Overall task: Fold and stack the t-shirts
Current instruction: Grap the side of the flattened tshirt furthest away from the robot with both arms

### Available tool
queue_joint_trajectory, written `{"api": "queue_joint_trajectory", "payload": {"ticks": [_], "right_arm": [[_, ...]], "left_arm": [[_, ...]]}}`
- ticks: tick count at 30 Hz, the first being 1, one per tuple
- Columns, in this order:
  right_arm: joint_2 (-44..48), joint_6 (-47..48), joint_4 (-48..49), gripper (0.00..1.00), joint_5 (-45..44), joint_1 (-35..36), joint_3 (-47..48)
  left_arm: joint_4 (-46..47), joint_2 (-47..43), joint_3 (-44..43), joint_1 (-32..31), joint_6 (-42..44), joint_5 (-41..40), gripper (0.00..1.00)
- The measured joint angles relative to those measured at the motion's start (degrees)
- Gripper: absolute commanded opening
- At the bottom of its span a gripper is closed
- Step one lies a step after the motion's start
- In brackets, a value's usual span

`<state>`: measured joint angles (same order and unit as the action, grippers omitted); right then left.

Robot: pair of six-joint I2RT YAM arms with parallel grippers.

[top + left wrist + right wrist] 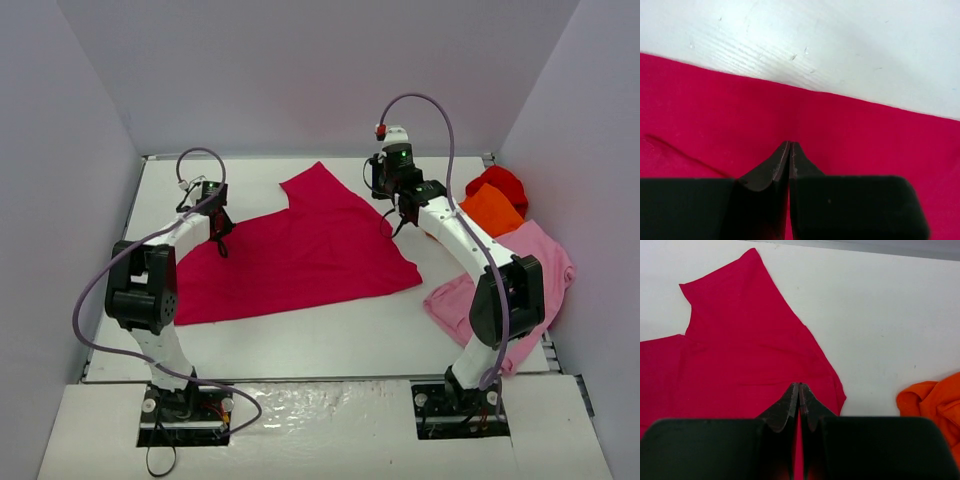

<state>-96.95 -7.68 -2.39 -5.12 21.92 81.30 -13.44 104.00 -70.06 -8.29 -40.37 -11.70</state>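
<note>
Flanking the crimson t-shirt at 9 and 3 o'clock, the left gripper and right gripper sit fully closed, the left one apparently to push the shirt leftward flat on the table. Cloth pinch unconfirmed.

Two white-shelled robot arms with black joint housings, the left arm and the right arm, stand on black bolted base plates at the near edge of the white table. A lilac cable loops along each. The left gripper and the right gripper have dark wedge-shaped fingers.

No writing, label, brand, number or sign can be read anywhere in these three views.
</note>
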Motion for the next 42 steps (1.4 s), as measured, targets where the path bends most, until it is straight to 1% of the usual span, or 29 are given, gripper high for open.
{"api": "queue_joint_trajectory", "payload": {"ticks": [4,6,14,16,22,24,27,30,34,38,42], "right_arm": [[0.0,-0.2,0.0,0.00,0.0,0.0,-0.7],[0.0,-0.2,0.0,0.00,0.0,0.0,-0.8],[0.0,-1.2,0.0,0.00,1.0,0.0,-1.8],[0.0,-1.2,-0.2,0.00,1.1,0.0,-2.4],[-0.5,-1.7,-2.0,0.00,1.9,0.0,-3.7],[-2.6,-2.6,-1.9,0.00,3.3,0.0,-3.0],[-9.0,-4.0,-1.6,0.00,5.0,0.4,-1.1],[-17.6,-4.7,-2.5,0.00,6.3,1.6,2.1],[-28.0,-5.2,-2.9,0.00,7.5,5.1,9.3],[-32.0,-5.3,-2.7,0.00,8.6,8.2,16.1],[-33.6,-5.0,-2.9,0.00,8.5,10.2,17.0]], "left_arm": [[1.6,0.8,5.0,2.2,-2.6,2.6,0.00],[2.5,0.6,6.2,2.9,-4.0,3.4,0.00],[5.8,0.8,7.4,5.3,-5.3,5.1,0.00],[6.6,1.0,7.4,7.0,-5.2,6.3,0.00],[8.0,2.4,5.9,16.3,-4.4,10.1,0.00],[8.1,2.5,5.8,18.6,-4.1,10.8,0.00],[8.9,2.5,6.1,20.2,-4.0,11.6,0.00],[10.2,2.5,6.6,20.2,-3.8,12.6,0.00],[11.8,2.5,7.2,19.7,-3.8,13.4,0.00],[13.0,2.5,7.8,19.0,-3.6,13.9,0.00],[13.6,1.8,8.6,18.5,-3.5,14.0,0.00]]}}
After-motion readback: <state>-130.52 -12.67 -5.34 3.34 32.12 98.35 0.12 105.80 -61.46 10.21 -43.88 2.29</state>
